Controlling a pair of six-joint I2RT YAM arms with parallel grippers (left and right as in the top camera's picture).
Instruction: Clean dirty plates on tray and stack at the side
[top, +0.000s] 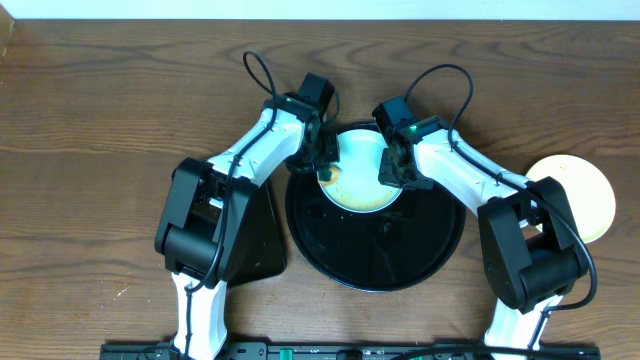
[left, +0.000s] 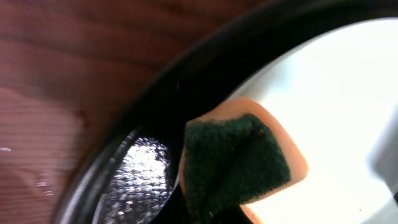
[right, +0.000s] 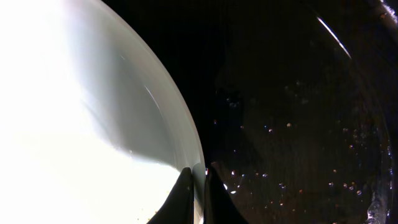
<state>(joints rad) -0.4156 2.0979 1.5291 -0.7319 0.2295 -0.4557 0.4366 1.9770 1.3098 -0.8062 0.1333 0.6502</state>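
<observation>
A pale plate (top: 360, 178) with brown smears near its front edge lies on the back part of the large round black tray (top: 375, 262). My left gripper (top: 325, 168) is shut on a green sponge with a peach backing (left: 239, 162), and the sponge rests on the plate's left edge (left: 336, 106). My right gripper (top: 394, 168) is shut on the plate's right rim. In the right wrist view the two dark fingers (right: 199, 180) pinch the rim of the plate (right: 93, 124). A pale yellow plate (top: 578, 195) lies on the table at the right.
A smaller rectangular black tray (top: 255, 235) lies left of the round tray, partly under my left arm. The round tray's floor is wet, with droplets (right: 298, 143) and a shiny patch (left: 134, 180). Brown wooden table (top: 100, 120) lies all around.
</observation>
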